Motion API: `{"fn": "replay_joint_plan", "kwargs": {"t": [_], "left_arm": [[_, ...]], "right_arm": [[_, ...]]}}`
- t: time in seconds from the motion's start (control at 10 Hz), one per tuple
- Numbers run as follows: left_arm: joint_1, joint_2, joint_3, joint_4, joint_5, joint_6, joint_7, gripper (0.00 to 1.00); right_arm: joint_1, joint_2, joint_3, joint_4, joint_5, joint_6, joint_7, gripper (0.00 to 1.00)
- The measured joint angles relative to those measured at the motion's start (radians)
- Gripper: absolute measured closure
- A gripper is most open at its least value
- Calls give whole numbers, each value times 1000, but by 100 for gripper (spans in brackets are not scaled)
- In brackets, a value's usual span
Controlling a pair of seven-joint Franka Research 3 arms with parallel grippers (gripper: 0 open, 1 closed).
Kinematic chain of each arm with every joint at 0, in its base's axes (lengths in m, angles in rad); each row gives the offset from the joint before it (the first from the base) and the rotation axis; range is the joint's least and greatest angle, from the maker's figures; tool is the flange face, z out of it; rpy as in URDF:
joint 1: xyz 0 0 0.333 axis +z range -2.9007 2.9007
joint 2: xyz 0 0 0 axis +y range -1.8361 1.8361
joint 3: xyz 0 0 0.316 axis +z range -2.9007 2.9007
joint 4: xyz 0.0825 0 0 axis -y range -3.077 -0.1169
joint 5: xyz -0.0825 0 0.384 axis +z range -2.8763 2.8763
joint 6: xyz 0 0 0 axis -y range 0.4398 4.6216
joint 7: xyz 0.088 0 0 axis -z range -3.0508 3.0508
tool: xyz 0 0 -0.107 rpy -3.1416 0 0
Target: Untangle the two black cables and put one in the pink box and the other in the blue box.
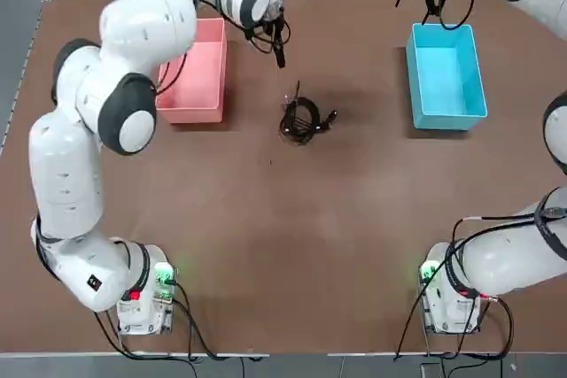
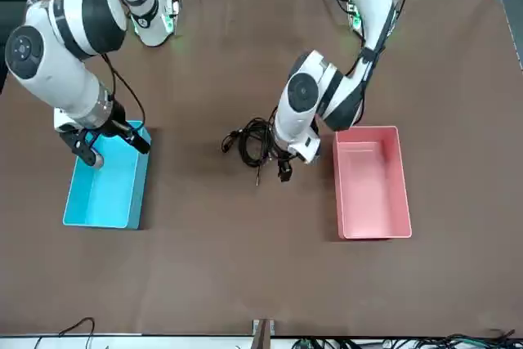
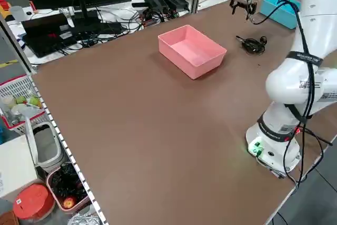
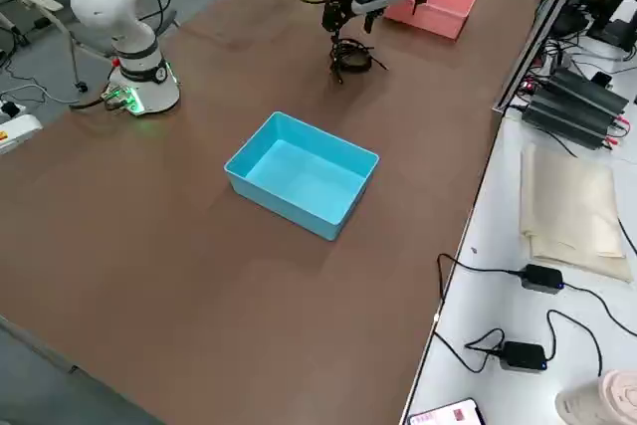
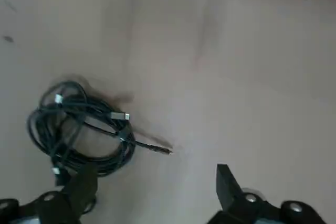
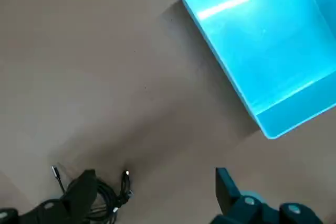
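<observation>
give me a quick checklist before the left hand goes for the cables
- left hand open: ok
- right hand open, off by the blue box: ok
- black cables on the table between the boxes: ok
- cables separated: not ok, they lie in one coiled bundle
- pink box upright, open top: ok
- which plug end belongs to which cable: cannot tell

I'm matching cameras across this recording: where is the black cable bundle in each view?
Black cable bundle:
Top: centre, upper half
Front: centre
Left side: upper right
Right side: top, right of centre
Left wrist: left
Right wrist: bottom left
Landmark: brown tabletop, in all six.
</observation>
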Motion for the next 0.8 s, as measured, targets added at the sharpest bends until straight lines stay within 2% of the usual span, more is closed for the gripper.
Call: {"fn": "replay_joint_plan", "kwargs": {"t": [0.2,0.4,0.8], "left_arm": [[-49,70,-2,2,0,87,-73,2],[-114,108,7,4,0,128,-134,6],[-117,150,37,5,0,163,-159,11]], "right_arm": [[30,1,0,-52,0,41,50,0],[57,1,0,-104,0,81,75,0],[87,0,0,-157,0,133,110,0]]}}
